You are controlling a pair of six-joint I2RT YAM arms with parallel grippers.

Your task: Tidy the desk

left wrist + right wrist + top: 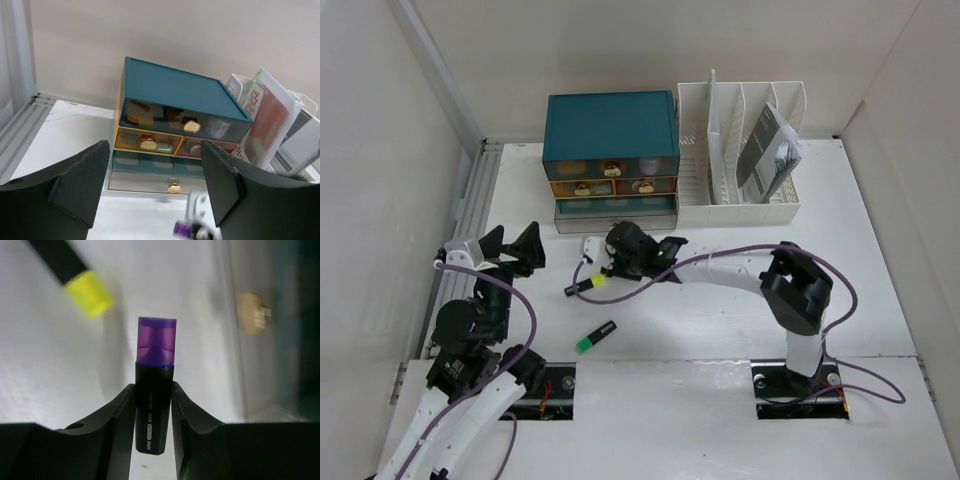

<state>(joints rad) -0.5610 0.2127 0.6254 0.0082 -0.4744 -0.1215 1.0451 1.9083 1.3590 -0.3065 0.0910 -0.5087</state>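
Note:
The white desk [720, 320] holds a yellow-capped black highlighter [586, 286] and a green-capped one [595, 337], both lying flat. My right gripper [608, 257] is shut on a purple-capped black highlighter [155, 390], just in front of the teal drawer box [610, 150]. In the right wrist view the gripper [153, 390] holds the purple highlighter above the desk, with the yellow highlighter [75, 275] below and to one side. My left gripper [512, 246] is open and empty at the left, and its wrist view [155, 185] faces the drawer box [175, 115].
A white slotted file rack [740, 150] with a booklet stands right of the drawer box. A metal rail [470, 220] runs along the desk's left edge. Two cut-outs at the front hold the arm bases. White walls enclose the sides and back.

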